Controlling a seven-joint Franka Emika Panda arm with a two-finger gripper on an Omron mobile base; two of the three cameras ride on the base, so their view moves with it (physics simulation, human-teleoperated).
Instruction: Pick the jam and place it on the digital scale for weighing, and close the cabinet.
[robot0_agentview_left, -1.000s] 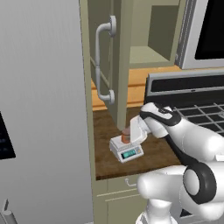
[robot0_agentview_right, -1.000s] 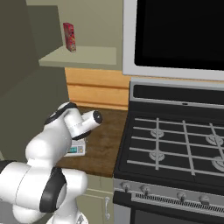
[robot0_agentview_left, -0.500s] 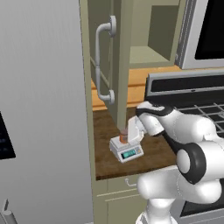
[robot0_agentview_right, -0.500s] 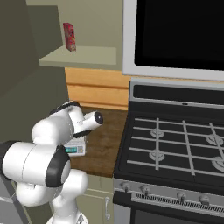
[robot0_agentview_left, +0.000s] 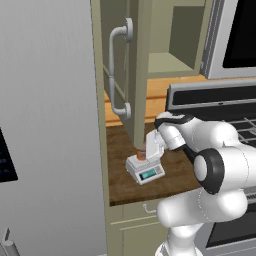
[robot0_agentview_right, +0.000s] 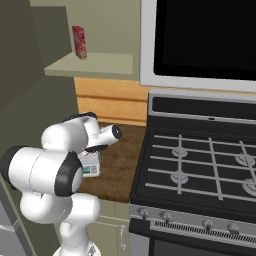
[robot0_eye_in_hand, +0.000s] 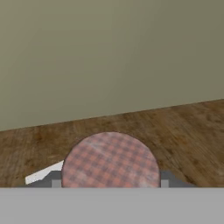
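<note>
The jam is a small orange-brown jar standing at the top plate of the white digital scale, on the wooden counter. Whether the jar rests on the plate I cannot tell. My gripper is shut on the jam, reaching in from the right. In the hand view the jar's checkered lid lies between my two fingertips, and a white corner of the scale shows to its left. The scale also peeks out beside my arm. The cabinet door, with its long bar handle, stands open above the scale.
A grey fridge side walls off the left. The black stove lies to the right under a microwave. A red box stands on the open cabinet's shelf. The open door's lower edge hangs just above the scale.
The arm's elbow has swung in towards the base and the hand has risen slightly. The jam has stayed over the scale, shifting a little to the left.
</note>
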